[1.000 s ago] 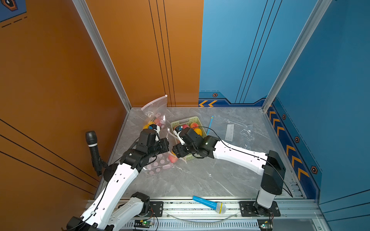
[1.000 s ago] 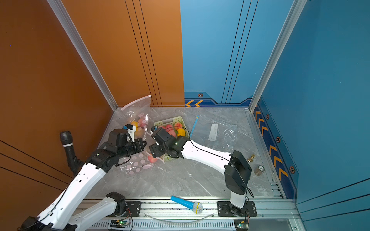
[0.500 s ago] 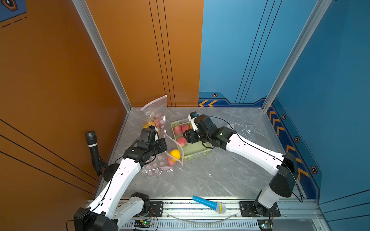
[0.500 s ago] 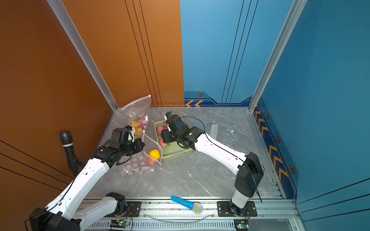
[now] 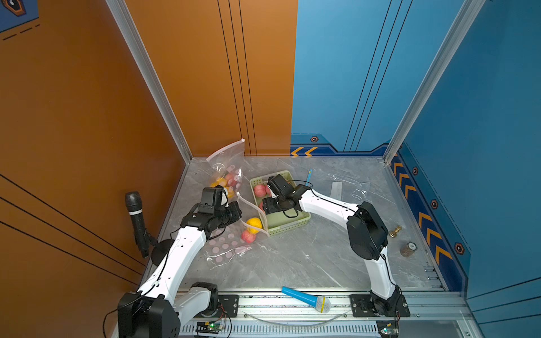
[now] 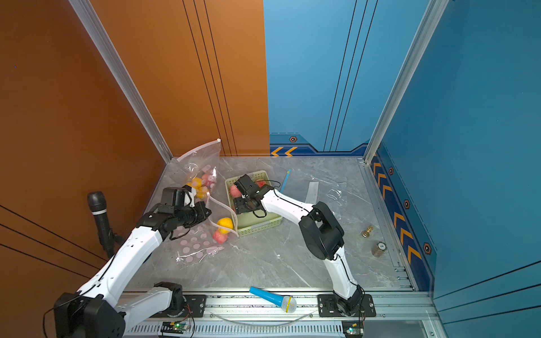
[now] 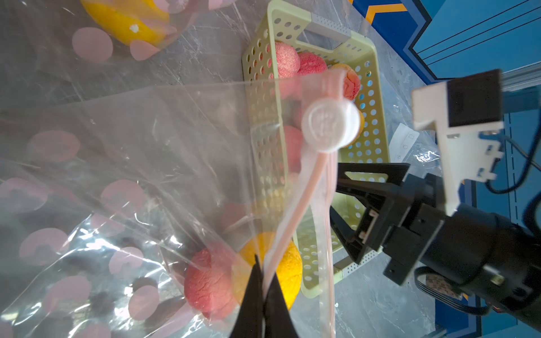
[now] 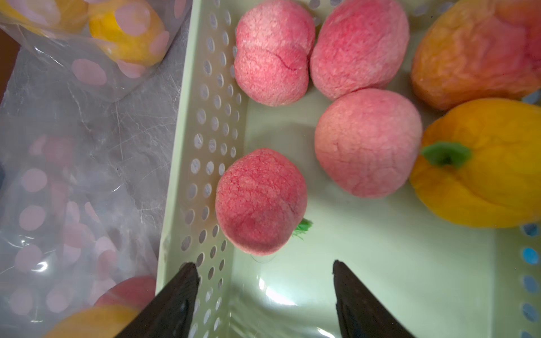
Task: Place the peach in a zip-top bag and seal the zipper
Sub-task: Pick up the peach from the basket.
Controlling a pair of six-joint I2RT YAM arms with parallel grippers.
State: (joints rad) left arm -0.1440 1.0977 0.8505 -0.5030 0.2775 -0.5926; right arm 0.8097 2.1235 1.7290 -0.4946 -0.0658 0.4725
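While the left end effector [image 7: 263, 292] clenches the zipper edge of the bag [image 7: 131, 175], holding its mouth open, the right end effector [image 8: 263, 270] hangs released over the basket [image 8: 205, 131], near a peach [image 8: 260, 202] by its left wall. Another peach [image 7: 210, 284] lies bagged already (beside a yellow fruit [image 7: 288, 272]); sealing remains.

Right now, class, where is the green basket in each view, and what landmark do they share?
Top view: green basket near picture centre.
Top view: basket just left of centre.
Left wrist: basket behind the bag's slider.
Right wrist: basket fills most of it.
Landmark: the open spotted bag beside it.
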